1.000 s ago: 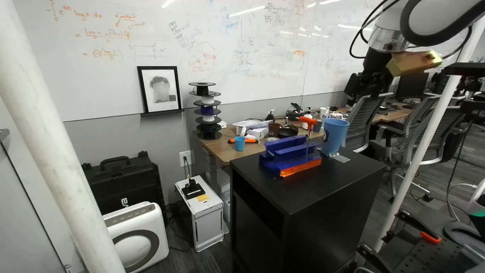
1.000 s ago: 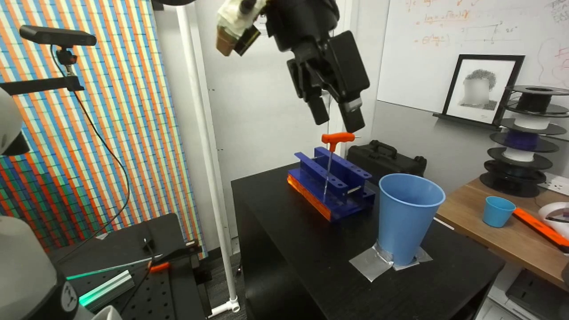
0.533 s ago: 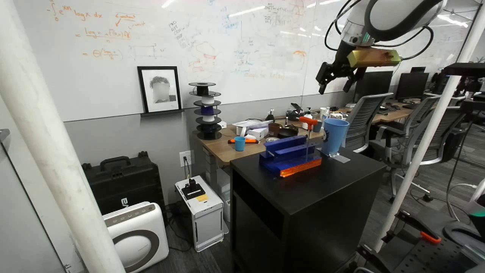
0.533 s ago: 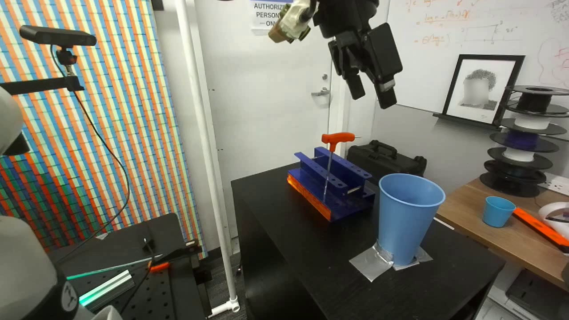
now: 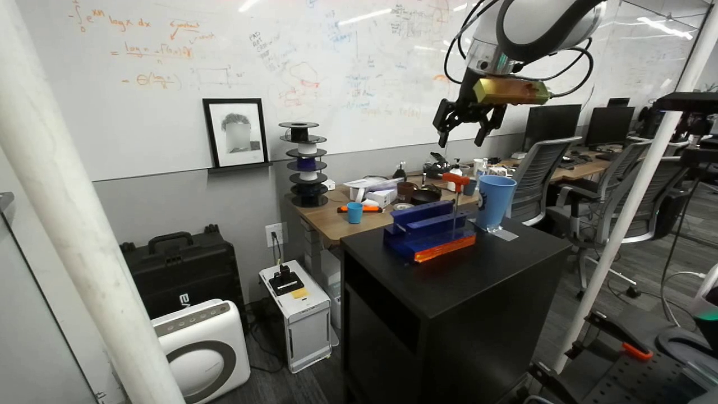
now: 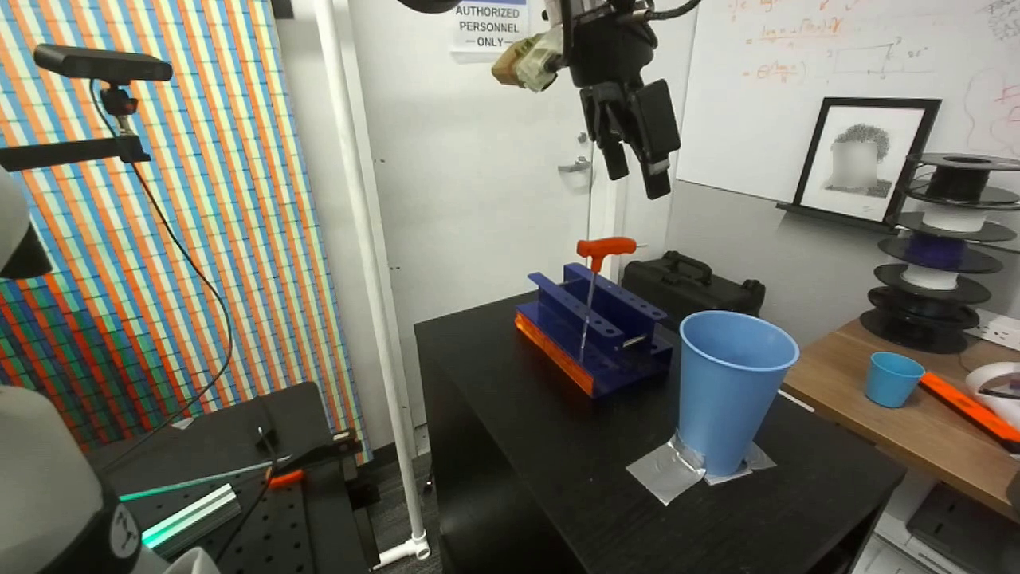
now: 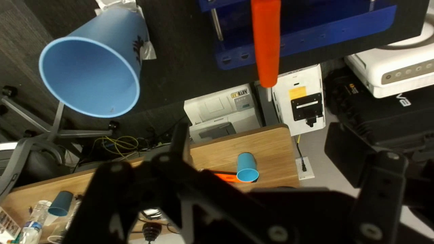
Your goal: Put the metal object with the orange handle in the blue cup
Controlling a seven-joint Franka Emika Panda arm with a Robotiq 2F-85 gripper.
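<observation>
In an exterior view, the gripper (image 5: 461, 139) is hanging upper right, jaws apart, while the orange-handled tool (image 5: 455, 179) is standing left of the blue cup (image 5: 496, 202).

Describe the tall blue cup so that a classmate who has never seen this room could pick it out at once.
Find the black cabinet in both exterior views. On its top, beside but apart from the dark blue rack, stands the tall blue cup. Unlike the small blue cup on the wooden desk, it has silver tape at its base.
</observation>
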